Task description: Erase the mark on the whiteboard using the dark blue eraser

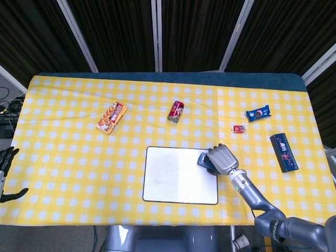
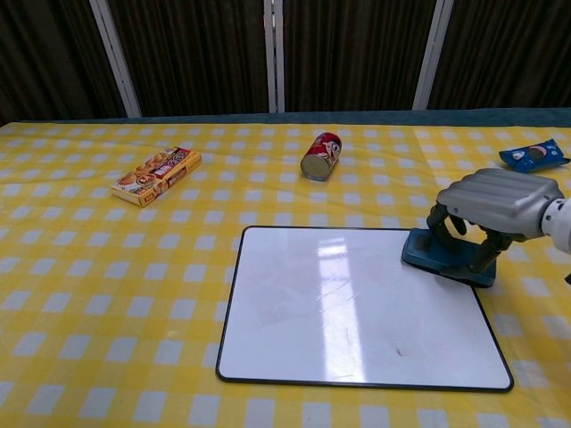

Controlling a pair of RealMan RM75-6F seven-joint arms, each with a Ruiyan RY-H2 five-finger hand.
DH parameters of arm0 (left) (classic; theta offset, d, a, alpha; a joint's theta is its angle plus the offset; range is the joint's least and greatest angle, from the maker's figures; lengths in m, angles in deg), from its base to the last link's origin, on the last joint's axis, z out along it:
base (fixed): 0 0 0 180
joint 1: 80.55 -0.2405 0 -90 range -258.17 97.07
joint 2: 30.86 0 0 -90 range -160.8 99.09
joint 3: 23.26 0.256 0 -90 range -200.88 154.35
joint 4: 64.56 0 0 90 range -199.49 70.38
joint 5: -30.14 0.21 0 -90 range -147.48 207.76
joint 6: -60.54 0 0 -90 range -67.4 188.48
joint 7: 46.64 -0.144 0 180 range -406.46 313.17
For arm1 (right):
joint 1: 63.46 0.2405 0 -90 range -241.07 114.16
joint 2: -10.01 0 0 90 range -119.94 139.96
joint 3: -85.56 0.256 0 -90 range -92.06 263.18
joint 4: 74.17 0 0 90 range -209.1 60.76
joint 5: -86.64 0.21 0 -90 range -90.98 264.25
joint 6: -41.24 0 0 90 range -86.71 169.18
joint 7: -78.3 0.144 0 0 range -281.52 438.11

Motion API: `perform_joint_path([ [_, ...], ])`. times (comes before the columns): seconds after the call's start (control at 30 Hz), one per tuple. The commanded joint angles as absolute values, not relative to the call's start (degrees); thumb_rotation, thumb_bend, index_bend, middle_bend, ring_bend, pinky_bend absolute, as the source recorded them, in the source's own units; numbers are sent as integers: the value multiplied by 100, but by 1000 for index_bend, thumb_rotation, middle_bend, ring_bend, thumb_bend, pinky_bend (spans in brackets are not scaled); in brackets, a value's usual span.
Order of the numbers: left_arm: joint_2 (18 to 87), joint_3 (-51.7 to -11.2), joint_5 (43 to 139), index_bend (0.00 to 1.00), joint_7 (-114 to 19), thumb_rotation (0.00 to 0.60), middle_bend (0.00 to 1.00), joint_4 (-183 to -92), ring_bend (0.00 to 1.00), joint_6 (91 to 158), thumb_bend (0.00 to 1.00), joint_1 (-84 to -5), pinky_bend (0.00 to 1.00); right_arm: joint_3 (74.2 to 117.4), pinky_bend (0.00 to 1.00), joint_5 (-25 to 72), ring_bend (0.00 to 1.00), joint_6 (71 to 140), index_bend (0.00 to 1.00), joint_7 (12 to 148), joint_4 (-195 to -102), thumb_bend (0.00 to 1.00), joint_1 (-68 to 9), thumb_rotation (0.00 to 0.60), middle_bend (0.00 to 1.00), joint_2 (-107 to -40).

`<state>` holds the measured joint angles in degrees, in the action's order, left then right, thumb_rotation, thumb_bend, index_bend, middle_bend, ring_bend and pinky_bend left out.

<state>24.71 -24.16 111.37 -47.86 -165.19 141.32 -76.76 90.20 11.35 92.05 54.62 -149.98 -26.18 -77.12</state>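
The whiteboard (image 1: 176, 176) (image 2: 330, 303) lies flat near the table's front edge. Faint dark marks (image 2: 348, 338) remain low on its right half, with a small one (image 2: 398, 351) further right. My right hand (image 1: 223, 159) (image 2: 500, 203) grips the dark blue eraser (image 1: 203, 160) (image 2: 446, 256) from above, pressing it on the board's far right corner. My left hand (image 1: 5, 165) hangs off the table's left edge, fingers apart, holding nothing; it appears only in the head view.
Behind the board lie a tipped red can (image 1: 176, 111) (image 2: 321, 155) and an orange snack box (image 1: 112, 117) (image 2: 156, 175). At the right sit a blue snack packet (image 1: 258, 113) (image 2: 533, 155), a small red packet (image 1: 238, 128) and a dark blue box (image 1: 284, 152).
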Motion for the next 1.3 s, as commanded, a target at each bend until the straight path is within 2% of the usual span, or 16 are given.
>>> perform_joint_path([
  [0.03, 2473, -2413, 11131, 0, -4793, 600, 0, -16520, 0, 14121, 0, -7673, 0, 9040, 441, 1022, 482, 9328, 523, 5633, -15165, 372, -2639, 600, 563, -7526],
  [0.27, 2471, -2399, 11175, 0, -4814, 600, 0, -16553, 0, 14143, 0, -7679, 0, 8944, 441, 831, 482, 9502, 521, 5935, -15394, 370, -2766, 600, 562, -7007],
  [0.53, 2472, -2373, 11245, 0, -4838, 600, 0, -16587, 0, 14164, 0, -7684, 0, 8716, 441, 819, 482, 9490, 506, 6212, -15127, 366, -2966, 600, 544, -6929],
  [0.6, 2474, -2368, 11256, 0, -4845, 600, 0, -16595, 0, 14161, 0, -7682, 0, 8670, 420, 786, 466, 9504, 464, 6267, -15058, 337, -3003, 600, 505, -6956],
  [0.63, 2475, -2364, 11262, 0, -4847, 600, 0, -16600, 0, 14159, 0, -7682, 0, 8652, 371, 769, 416, 9517, 394, 6284, -15029, 278, -3019, 600, 439, -6972],
  [0.73, 2481, -2358, 11285, 0, -4875, 600, 0, -16615, 0, 14160, 0, -7676, 0, 8577, 154, 683, 180, 9553, 112, 6361, -14936, 53, -3070, 600, 159, -7019],
  [0.77, 2483, -2356, 11289, 0, -4884, 600, 0, -16619, 0, 14158, 0, -7675, 0, 8563, 91, 695, 107, 9544, 46, 6381, -14940, 12, -3089, 600, 81, -7010],
  [0.83, 2482, -2356, 11288, 0, -4889, 600, 0, -16628, 0, 14152, 0, -7670, 0, 8564, 26, 757, 32, 9528, 4, 6328, -15057, 0, -3114, 600, 16, -6937],
  [1.07, 2439, -2340, 11329, 0, -4777, 600, 0, -16638, 0, 14176, 0, -7689, 0, 8562, 0, 650, 0, 10079, 0, 6305, -15910, 0, -3393, 600, 0, -6394],
  [1.3, 2354, -2276, 11541, 0, -4511, 600, 0, -16608, 0, 14289, 0, -7747, 0, 8394, 0, 97, 0, 11559, 0, 6898, -16783, 0, -4220, 600, 0, -5718],
])
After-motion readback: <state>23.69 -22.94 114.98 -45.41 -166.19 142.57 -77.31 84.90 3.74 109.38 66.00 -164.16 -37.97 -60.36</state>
